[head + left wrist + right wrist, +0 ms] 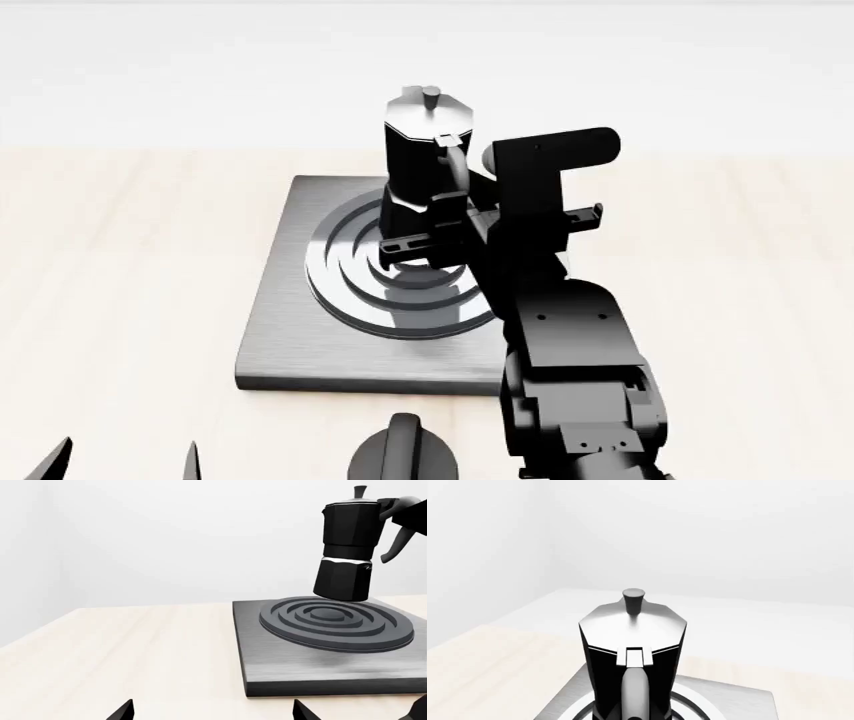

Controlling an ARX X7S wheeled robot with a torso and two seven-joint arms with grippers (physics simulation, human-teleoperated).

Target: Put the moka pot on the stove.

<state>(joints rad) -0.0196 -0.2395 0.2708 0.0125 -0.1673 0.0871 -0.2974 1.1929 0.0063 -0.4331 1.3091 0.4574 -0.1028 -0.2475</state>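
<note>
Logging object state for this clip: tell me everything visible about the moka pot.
The moka pot is black and faceted with a narrow waist, a silver lid with a knob and a curved black handle. It looks like glossy metal. It is upright, slightly tilted, over the burner rings of the stove; in the left wrist view its base seems just above the rings, contact unclear. The right gripper has its jaws at the handle, seemingly shut on it.

Black moka pot (345, 550), grey ringed stove (267, 650)
</note>
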